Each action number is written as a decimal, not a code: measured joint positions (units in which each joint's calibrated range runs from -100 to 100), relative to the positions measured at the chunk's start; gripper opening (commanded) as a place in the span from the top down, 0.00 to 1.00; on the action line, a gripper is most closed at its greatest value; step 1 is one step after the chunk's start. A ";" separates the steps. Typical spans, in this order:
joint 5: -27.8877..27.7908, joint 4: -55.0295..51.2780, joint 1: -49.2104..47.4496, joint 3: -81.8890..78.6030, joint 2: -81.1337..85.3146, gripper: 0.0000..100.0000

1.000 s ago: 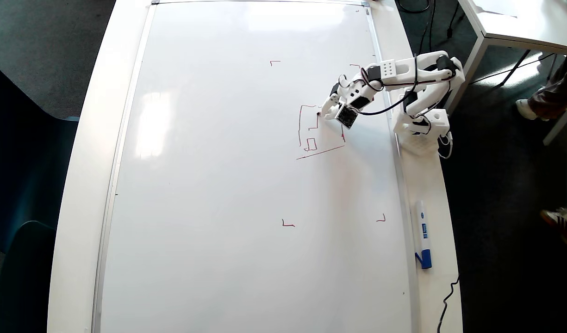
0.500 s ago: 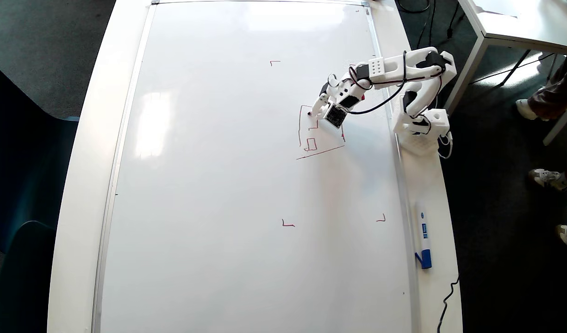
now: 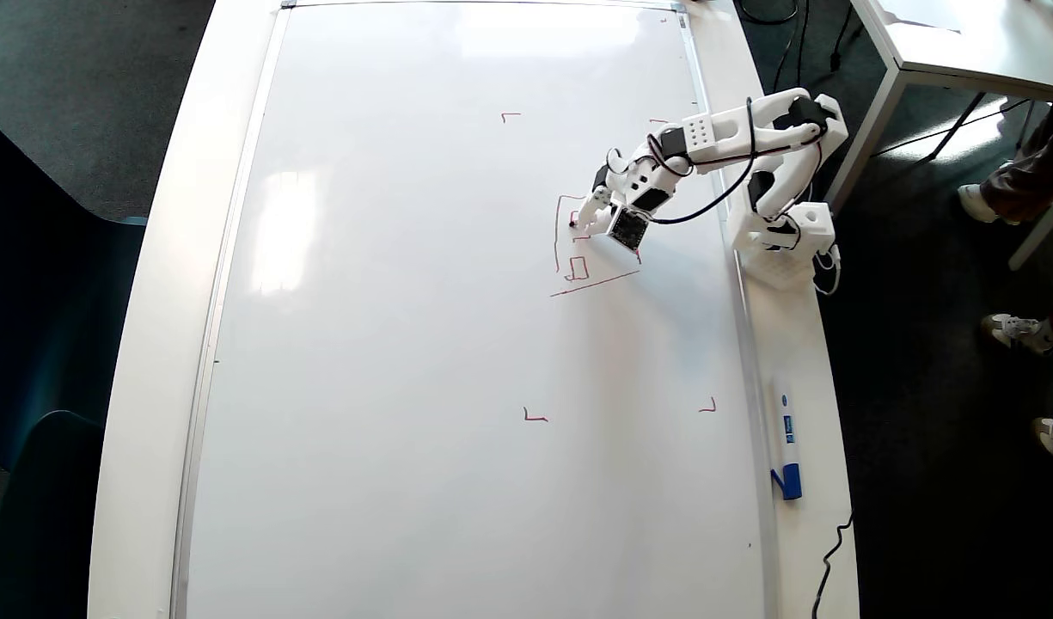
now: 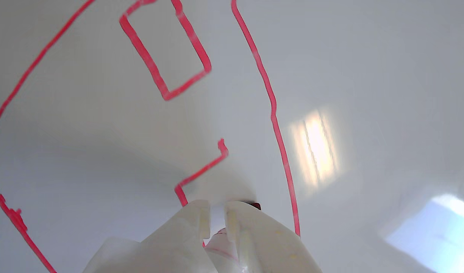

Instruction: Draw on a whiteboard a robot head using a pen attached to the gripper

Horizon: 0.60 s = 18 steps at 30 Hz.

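- red marker lines of the unfinished robot head sit on the whiteboard, upper right in the overhead view.
- gripper fingers pinch the pen, its dark tip touching the board inside the outline; its long axis is hidden.

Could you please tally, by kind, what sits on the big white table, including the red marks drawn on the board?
whiteboard: 1
robot arm: 1
pen in the gripper: 1
blue-capped marker: 1
red corner marks: 4
unfinished robot head drawing: 1
Total: 9
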State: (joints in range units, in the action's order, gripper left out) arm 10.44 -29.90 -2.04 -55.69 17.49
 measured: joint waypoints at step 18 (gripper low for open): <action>0.00 1.77 -5.28 0.00 -0.08 0.99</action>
State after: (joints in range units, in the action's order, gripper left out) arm 10.44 -28.12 -7.32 -55.69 17.41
